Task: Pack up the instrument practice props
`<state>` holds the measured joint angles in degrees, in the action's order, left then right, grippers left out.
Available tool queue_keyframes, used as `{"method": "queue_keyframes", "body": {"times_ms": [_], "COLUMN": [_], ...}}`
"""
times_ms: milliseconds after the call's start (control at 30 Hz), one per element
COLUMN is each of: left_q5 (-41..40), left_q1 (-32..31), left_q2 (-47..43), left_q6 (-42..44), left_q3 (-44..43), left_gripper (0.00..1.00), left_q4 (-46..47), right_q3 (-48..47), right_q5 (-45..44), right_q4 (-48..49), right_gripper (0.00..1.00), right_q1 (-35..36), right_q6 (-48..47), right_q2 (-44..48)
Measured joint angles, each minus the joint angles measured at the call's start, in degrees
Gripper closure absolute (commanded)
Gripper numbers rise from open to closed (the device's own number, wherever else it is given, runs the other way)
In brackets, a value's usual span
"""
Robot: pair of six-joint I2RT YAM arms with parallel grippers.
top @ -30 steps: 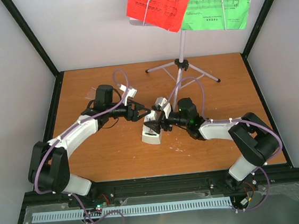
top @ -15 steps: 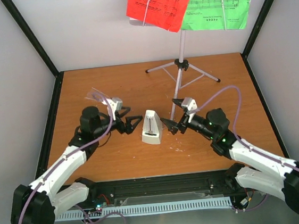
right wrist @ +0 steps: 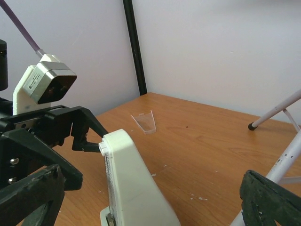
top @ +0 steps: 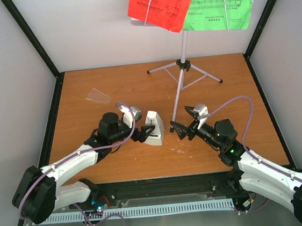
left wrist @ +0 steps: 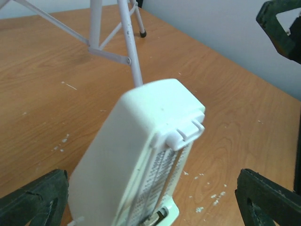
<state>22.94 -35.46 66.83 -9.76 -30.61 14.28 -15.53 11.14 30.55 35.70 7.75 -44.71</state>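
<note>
**Ana:** Where did the small white pyramid-shaped plastic metronome (top: 154, 129) stand?

**Ben:** It stood upright near the middle of the brown wooden table (top: 111, 90). Behind it was the white perforated music stand on its thin silver tripod (top: 183, 66), with the red sheet-music page (top: 161, 4) and the green sheet-music page (top: 223, 3) up on its desk.

**Ana:** And the arms?

**Ben:** The left gripper (top: 147, 132) was spread wide and gripped nothing. It had one finger (left wrist: 33, 202) on each side of the metronome's upper body, and bare table showed past the casing on the far side. The right gripper (top: 181, 121) was equally wide and empty, just beside the metronome on the opposite side and pointed at it.

**Ana:** How should the left arm have taken hold?

**Ben:** Probably low down. The casing narrowed toward the top, so pads closing high could have squeezed it out of the grip. The arm also needed to centre first so both pads met the flat flanks together. Otherwise the metronome, which looked light, might have tipped or skidded toward the tripod leg. The right gripper was best kept back, since its fingers sat close enough to clash.
</note>
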Motion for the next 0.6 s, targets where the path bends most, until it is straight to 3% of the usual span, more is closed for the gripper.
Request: {"method": "queue_keyframes", "body": {"times_ms": [600], "left_q5": [-4.46], "left_q1": [-1.01], "left_q2": [2.78], "left_q6": [2.25], "left_q3": [-0.87], "left_gripper": [0.36], "left_q4": [2.95], "right_q3": [0.7], "right_q5": [-1.53], "right_q4": [-0.92], "right_gripper": [0.0], "right_q1": [0.0], "right_q6": [2.4], "right_q2": [2.05]}}
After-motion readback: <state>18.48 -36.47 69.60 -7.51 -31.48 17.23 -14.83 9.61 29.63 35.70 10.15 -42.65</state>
